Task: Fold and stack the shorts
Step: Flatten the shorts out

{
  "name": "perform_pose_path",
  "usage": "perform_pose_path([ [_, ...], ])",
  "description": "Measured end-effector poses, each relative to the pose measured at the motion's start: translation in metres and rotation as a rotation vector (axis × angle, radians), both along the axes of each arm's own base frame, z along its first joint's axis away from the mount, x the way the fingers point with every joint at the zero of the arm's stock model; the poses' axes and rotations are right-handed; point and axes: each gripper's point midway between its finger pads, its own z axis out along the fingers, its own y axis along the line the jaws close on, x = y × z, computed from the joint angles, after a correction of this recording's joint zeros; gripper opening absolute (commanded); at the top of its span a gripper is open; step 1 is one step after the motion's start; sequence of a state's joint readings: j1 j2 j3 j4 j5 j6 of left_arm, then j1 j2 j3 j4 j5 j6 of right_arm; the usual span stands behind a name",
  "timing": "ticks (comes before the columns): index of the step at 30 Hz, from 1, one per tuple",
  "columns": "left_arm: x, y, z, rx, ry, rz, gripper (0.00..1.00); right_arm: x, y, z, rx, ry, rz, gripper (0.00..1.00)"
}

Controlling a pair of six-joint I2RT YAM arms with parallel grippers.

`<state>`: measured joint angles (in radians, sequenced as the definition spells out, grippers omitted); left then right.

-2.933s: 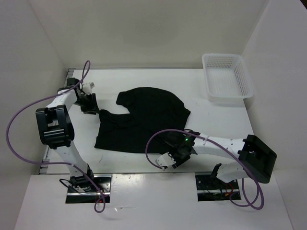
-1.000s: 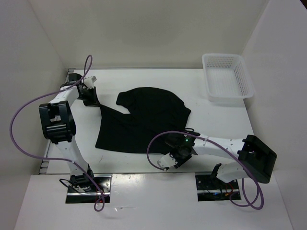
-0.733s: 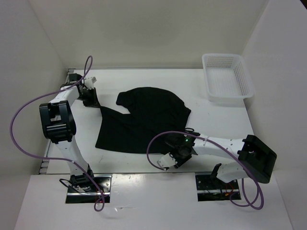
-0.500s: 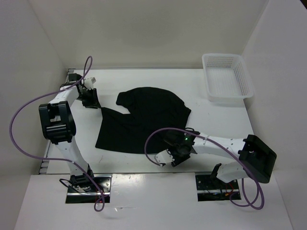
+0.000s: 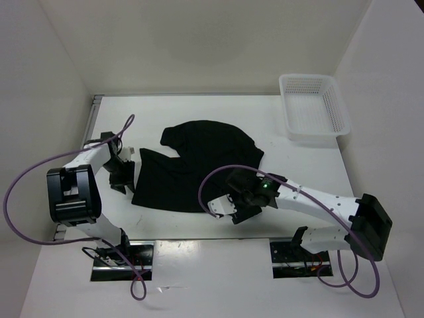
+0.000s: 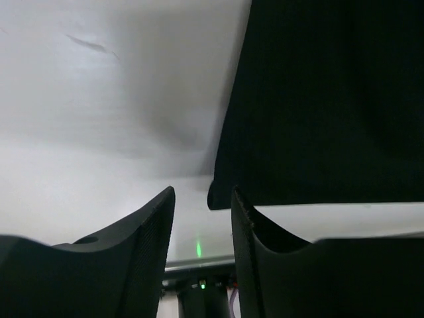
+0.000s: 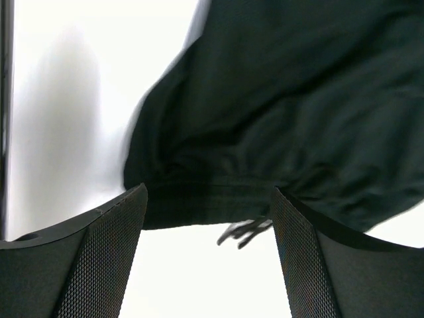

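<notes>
The black shorts (image 5: 199,162) lie spread in the middle of the table. My left gripper (image 5: 123,177) is low at their left edge, near the front left corner. In the left wrist view the fingers (image 6: 156,218) stand a little apart with nothing between them, and the corner of the shorts (image 6: 318,99) lies just ahead. My right gripper (image 5: 237,207) is at the near edge of the shorts. In the right wrist view it (image 7: 209,191) is wide open and empty above the shorts (image 7: 278,119), and the drawstring ends (image 7: 244,232) stick out below the waistband.
A white mesh basket (image 5: 315,106) stands at the far right of the table (image 5: 218,112). White walls close in the left, back and right sides. Purple cables loop off both arms.
My left gripper has left the far left corner and come toward the near edge, beside the shorts' front left corner. My right gripper has risen and moved a little toward the back.
</notes>
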<state>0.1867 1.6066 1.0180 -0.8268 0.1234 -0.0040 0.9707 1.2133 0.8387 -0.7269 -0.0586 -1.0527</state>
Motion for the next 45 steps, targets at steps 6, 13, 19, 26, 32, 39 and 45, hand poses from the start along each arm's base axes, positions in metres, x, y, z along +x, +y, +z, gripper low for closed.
perform_pose_path([
  [6, -0.023, -0.009, -0.006, -0.013, 0.096, -0.022, 0.52, -0.009, -0.016, -0.035, -0.13, 0.087, 0.015, 0.8],
  [13, -0.031, -0.023, -0.004, -0.057, 0.129, -0.053, 0.53, -0.019, -0.029, -0.052, -0.18, 0.122, 0.038, 0.8],
  [19, -0.038, -0.033, -0.024, -0.079, 0.216, -0.08, 0.4, -0.031, -0.043, -0.07, -0.224, 0.158, 0.062, 0.79],
  [26, -0.045, -0.037, -0.031, -0.079, 0.259, -0.097, 0.0, -0.034, -0.047, -0.079, -0.239, 0.163, 0.09, 0.53],
  [32, -0.053, -0.029, -0.027, 0.007, 0.25, -0.129, 0.0, -0.035, -0.045, -0.078, -0.235, 0.168, 0.123, 0.24],
  [39, -0.083, -0.009, 0.009, 0.15, 0.225, -0.145, 0.0, -0.036, -0.029, -0.056, -0.226, 0.213, 0.147, 0.21],
  [45, -0.102, 0.0, 0.024, 0.21, 0.275, -0.164, 0.25, -0.049, -0.017, -0.036, -0.233, 0.263, 0.197, 0.38],
])
